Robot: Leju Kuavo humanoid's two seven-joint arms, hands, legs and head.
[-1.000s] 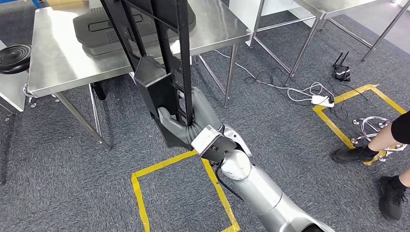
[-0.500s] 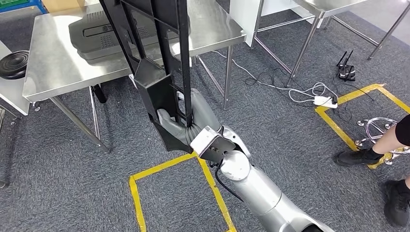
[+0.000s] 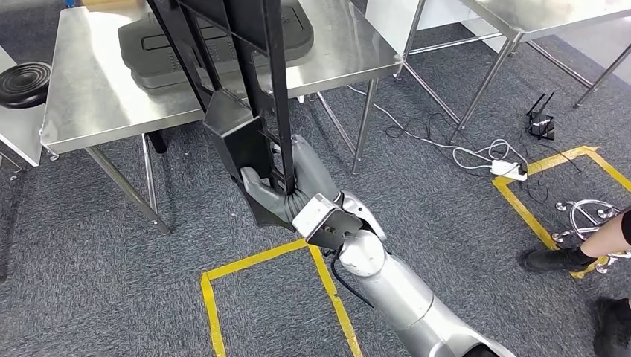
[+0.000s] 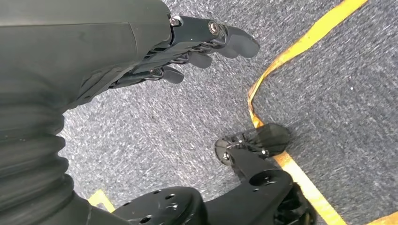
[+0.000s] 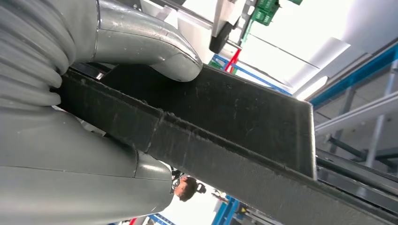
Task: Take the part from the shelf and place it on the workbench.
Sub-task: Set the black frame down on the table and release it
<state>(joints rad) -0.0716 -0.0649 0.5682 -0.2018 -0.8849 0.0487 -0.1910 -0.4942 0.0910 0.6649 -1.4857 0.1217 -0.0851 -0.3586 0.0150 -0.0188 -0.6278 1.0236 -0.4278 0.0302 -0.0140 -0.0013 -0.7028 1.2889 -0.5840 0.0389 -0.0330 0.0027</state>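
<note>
The part (image 3: 238, 119) is a long black frame with a boxy lower end. It stands nearly upright in front of me, its top leaning over the steel workbench (image 3: 89, 97). My right hand (image 3: 286, 186) grips its lower end from the side. In the right wrist view the thumb (image 5: 155, 47) lies over the part's black bar (image 5: 225, 122). My left hand (image 4: 141, 51) hangs above the carpet, fingers loosely extended and holding nothing.
A dark moulded panel (image 3: 216, 41) lies on the workbench. A black stool (image 3: 22, 74) stands at its left. Yellow tape (image 3: 260, 260) marks the floor. A second table's legs (image 3: 476, 82), cables with a power strip (image 3: 510, 169) and a person's shoe (image 3: 554, 258) are at the right.
The whole picture has shifted a little, so the camera has moved. My right hand keeps the same hold on the part.
</note>
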